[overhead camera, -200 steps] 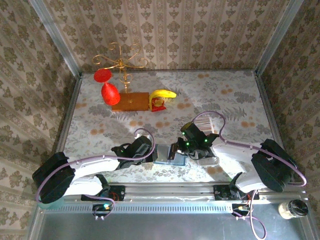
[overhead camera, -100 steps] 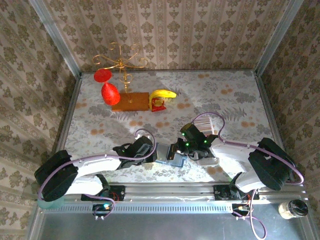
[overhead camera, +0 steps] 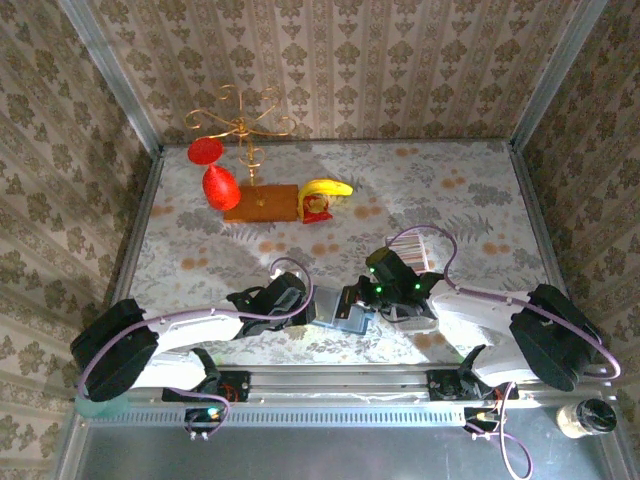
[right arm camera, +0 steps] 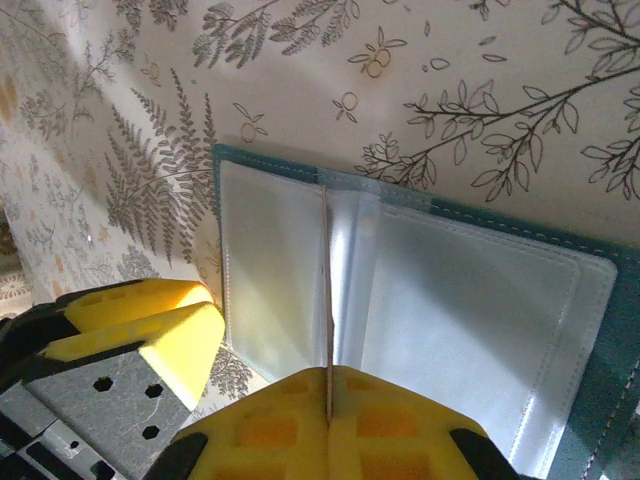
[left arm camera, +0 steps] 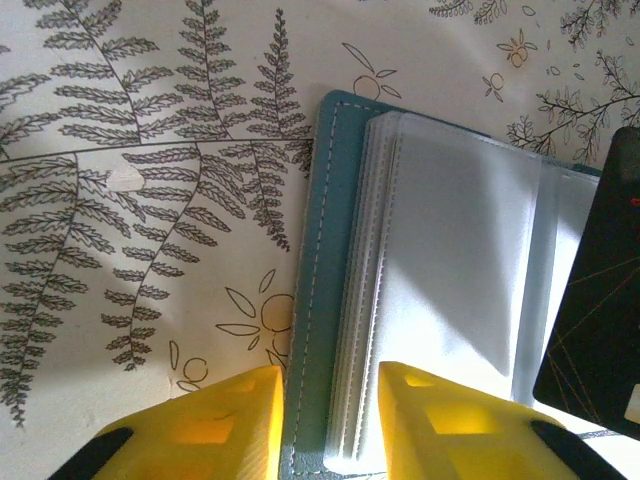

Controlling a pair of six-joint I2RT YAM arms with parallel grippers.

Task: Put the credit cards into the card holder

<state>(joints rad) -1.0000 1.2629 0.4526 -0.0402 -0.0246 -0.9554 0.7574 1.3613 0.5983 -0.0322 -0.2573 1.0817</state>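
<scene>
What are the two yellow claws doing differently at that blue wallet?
The left gripper has its jaws apart, straddling the stitched edge of the card holder; the right gripper is shut on a thin card seen edge-on. The left gripper reaches the holder from its left, the right gripper from its right. Both have yellow fingers and meet at the open holder.

The card holder (left arm camera: 308,300) has a matt teal leather-like cover with pale stitching and smooth, glossy clear plastic sleeves (left arm camera: 460,260), the left gripper (left arm camera: 328,395) fingers (left arm camera: 215,425) are matt yellow plastic, and the tabletop (left arm camera: 130,200) carries a smooth printed covering.
</scene>
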